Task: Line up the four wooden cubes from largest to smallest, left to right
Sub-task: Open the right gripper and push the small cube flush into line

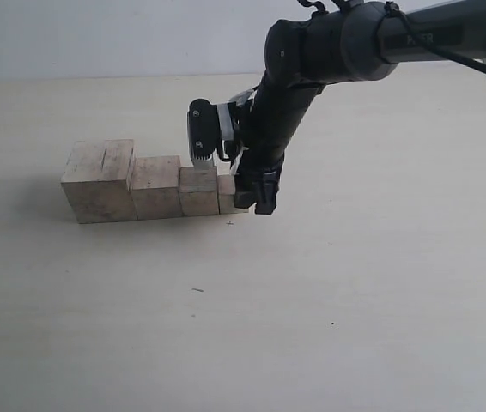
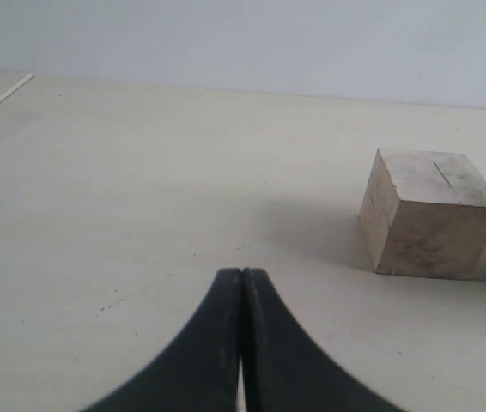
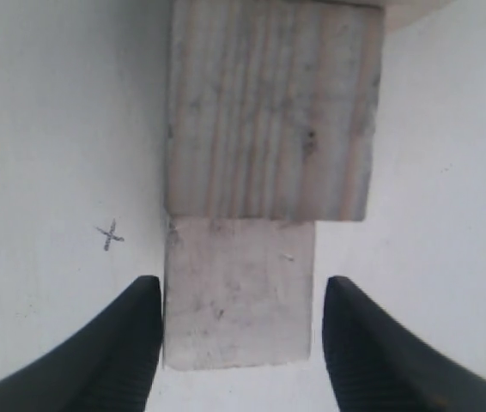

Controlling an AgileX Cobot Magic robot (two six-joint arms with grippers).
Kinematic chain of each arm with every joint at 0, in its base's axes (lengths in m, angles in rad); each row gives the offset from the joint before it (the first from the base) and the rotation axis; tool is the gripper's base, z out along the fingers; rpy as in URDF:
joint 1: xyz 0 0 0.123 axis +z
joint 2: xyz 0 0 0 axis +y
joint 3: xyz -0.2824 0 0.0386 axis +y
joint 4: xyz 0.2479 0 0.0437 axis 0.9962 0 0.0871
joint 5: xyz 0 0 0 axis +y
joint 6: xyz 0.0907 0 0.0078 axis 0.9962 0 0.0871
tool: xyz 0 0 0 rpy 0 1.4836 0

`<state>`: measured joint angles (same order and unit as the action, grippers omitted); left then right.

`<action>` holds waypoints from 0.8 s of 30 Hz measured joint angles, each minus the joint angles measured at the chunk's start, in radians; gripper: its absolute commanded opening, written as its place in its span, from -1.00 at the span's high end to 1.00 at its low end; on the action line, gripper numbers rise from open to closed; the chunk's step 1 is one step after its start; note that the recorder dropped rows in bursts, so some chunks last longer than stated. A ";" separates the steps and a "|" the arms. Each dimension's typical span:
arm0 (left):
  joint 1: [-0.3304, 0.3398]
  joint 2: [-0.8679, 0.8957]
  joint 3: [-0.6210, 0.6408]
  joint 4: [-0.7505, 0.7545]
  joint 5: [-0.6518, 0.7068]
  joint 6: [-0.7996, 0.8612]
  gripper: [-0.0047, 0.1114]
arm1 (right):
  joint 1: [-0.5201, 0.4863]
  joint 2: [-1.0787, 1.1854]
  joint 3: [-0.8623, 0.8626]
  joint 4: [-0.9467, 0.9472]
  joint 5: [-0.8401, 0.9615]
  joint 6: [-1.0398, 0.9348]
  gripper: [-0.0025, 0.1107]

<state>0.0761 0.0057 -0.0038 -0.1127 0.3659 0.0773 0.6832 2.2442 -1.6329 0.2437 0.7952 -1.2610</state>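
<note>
Black curved fingers (image 3: 114, 352) of the right gripper (image 1: 256, 202) stand open around the smallest pale wooden cube (image 3: 239, 292), one touching its side, the other just clear. That cube sits at the right end of the row, against the third cube (image 1: 198, 190), with the second cube (image 1: 155, 187) and largest cube (image 1: 97, 182) leftward, so the order looks right. To finish well, spread both fingers clear and lift straight up without nudging it; the left gripper (image 2: 241, 287) is pinched shut, apart from the largest cube.
</note>
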 measured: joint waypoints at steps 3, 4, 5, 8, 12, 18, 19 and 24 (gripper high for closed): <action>0.000 0.000 0.000 0.000 0.000 0.000 0.92 | 0.000 -0.004 0.000 0.000 -0.004 0.022 -0.01; 0.000 0.000 0.000 0.000 0.000 0.000 0.92 | 0.000 -0.006 0.000 0.000 -0.005 0.028 -0.01; 0.000 0.000 0.000 0.000 0.000 0.000 0.92 | 0.000 -0.008 0.000 -0.003 -0.005 0.040 -0.01; 0.000 0.000 0.000 0.000 0.000 0.000 0.92 | 0.000 -0.012 0.000 -0.028 -0.005 0.090 -0.01; 0.000 0.000 0.000 0.000 0.000 0.000 0.92 | 0.000 -0.040 0.000 -0.071 0.002 0.190 -0.01; 0.000 0.000 0.000 0.000 0.000 0.000 0.92 | 0.000 -0.094 0.000 -0.081 0.070 0.269 0.00; 0.000 0.000 0.000 0.000 0.000 0.000 0.92 | 0.000 -0.099 0.000 -0.083 0.088 0.280 0.00; 0.000 0.000 0.000 0.000 0.000 0.000 0.92 | 0.000 -0.112 0.000 -0.134 0.124 0.424 0.00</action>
<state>0.0761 0.0057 -0.0038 -0.1127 0.3659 0.0773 0.6832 2.1320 -1.6329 0.1098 0.9190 -0.8371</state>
